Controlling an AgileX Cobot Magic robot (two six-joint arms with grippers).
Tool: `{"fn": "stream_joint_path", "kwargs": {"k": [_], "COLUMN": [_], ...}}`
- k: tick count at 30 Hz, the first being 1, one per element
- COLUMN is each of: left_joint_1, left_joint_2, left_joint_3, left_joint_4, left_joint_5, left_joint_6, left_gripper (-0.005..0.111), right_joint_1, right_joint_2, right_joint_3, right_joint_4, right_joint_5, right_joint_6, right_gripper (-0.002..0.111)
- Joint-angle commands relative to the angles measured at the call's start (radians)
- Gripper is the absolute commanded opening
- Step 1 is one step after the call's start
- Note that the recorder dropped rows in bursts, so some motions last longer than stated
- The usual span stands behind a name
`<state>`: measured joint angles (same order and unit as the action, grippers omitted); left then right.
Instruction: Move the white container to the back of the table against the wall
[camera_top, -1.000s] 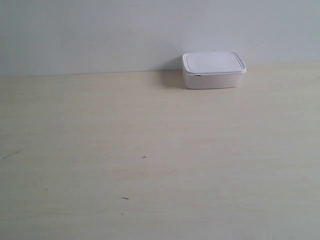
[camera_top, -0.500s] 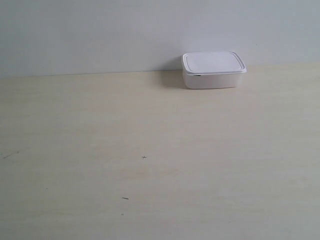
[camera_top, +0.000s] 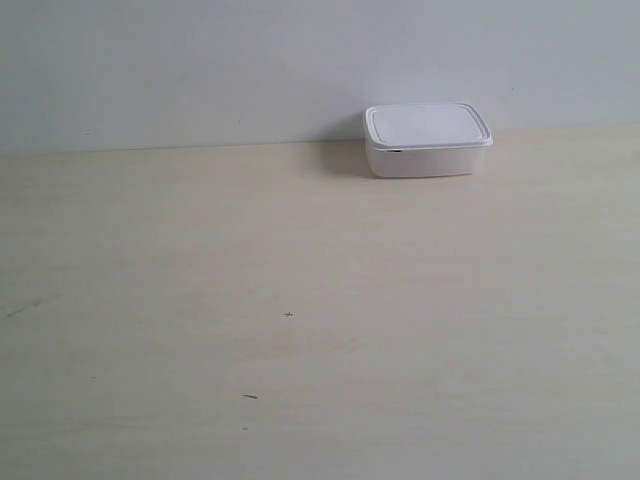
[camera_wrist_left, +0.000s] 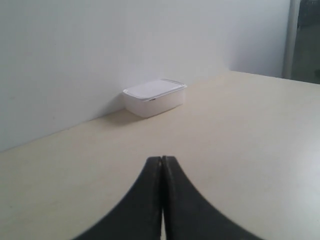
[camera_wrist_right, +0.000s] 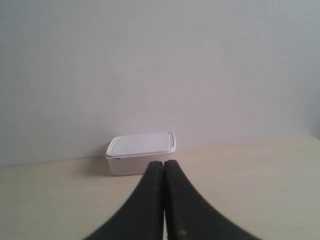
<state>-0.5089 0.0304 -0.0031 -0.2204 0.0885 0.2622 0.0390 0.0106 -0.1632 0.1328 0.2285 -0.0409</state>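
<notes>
The white container (camera_top: 427, 139) sits with its lid on at the far edge of the cream table (camera_top: 300, 300), close against the pale wall (camera_top: 200, 70). It shows too in the left wrist view as the container (camera_wrist_left: 154, 97) and in the right wrist view as the container (camera_wrist_right: 140, 152). My left gripper (camera_wrist_left: 162, 159) is shut and empty, well short of the box. My right gripper (camera_wrist_right: 163, 163) is also shut with nothing in it, apart from the box. Neither arm shows in the exterior view.
A few tiny dark specks (camera_top: 288, 315) mark the tabletop. In the left wrist view a dark vertical strip (camera_wrist_left: 305, 40) stands past the wall's end.
</notes>
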Motion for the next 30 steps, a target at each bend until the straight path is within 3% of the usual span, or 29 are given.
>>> {"fn": "stream_joint_path", "kwargs": {"k": [1,9,12,20,24,30], "left_joint_1": [0.002,0.024,0.113,0.438,0.525,0.568], "left_joint_2": [-0.030,-0.030,-0.030,-0.030,-0.030,-0.030], "left_joint_3": [0.003,0.003,0.003,0.003,0.003,0.003], "left_joint_4": [0.001,0.001,0.001,0.001,0.001,0.001], "left_joint_5": [0.008,0.085,0.135,0.226,0.226,0.226], "left_joint_6": [0.005,0.005,0.005,0.005,0.005,0.005], "left_gripper": [0.000,0.000,0.000,0.000,0.000,0.000], "right_joint_1": [-0.004,-0.004,-0.004,-0.004,-0.004,-0.004], "right_joint_2": [-0.009,-0.011,-0.011,-0.011,-0.011,-0.011], "right_joint_3": [0.016,0.026,0.072,0.163,0.163,0.163], "right_joint_4": [-0.022,-0.133,-0.133,-0.133,-0.133,-0.133], "right_joint_5": [-0.006,0.024,-0.028,-0.139,-0.131,-0.060], "right_joint_6": [-0.001,-0.001,-0.001,-0.001,-0.001,-0.001], "right_gripper": [0.000,0.000,0.000,0.000,0.000,0.000]}}
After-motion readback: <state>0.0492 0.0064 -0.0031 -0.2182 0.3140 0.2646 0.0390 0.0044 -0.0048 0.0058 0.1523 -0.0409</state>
